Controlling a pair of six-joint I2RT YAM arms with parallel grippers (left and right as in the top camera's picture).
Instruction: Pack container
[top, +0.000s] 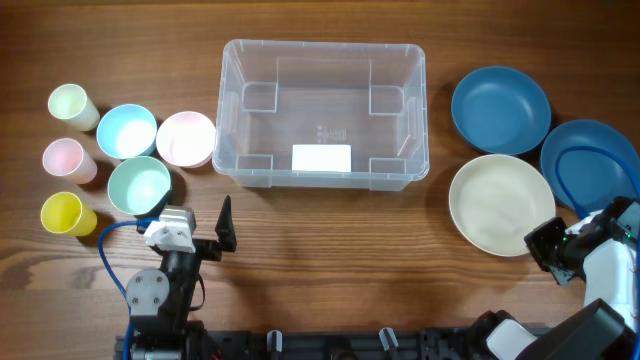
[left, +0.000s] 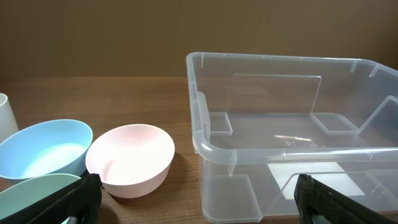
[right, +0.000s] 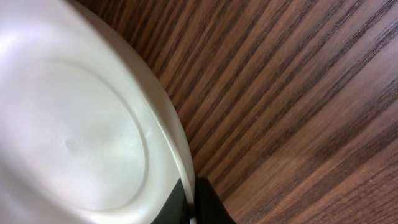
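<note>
Overhead view: clear plastic container (top: 320, 44) was seen at the centre back of the table (top: 330, 250), empty, with only a white label (top: 321, 158) on its base. Three cups (top: 72, 105) and three small bowls (top: 126, 130) were laid out to its left. A dark blue bowl (top: 500, 108), a lighter blue bowl (top: 590, 140) and a cream plate (top: 495, 200) were laid out to its right, apart from it. Nothing was packed yet.

Right gripper (right: 191, 191) was set at the cream plate's near rim. In the right wrist view the rim was pinched between the two dark fingers (right: 208, 205), so the jaws were judged clamped on the plate. Whether the plate was lifted off the wood could not be told. Left gripper (left: 198, 190) was spread wide with nothing held, faced toward the container, pink bowl (left: 129, 158) ahead on its left.

Step in hand was judged as the first pick, the cream plate. Next, the plate would need to be raised by its rim, carried left over the container wall and lowered flat inside. With so thin a rim grip, the plate could slip or tilt.
</note>
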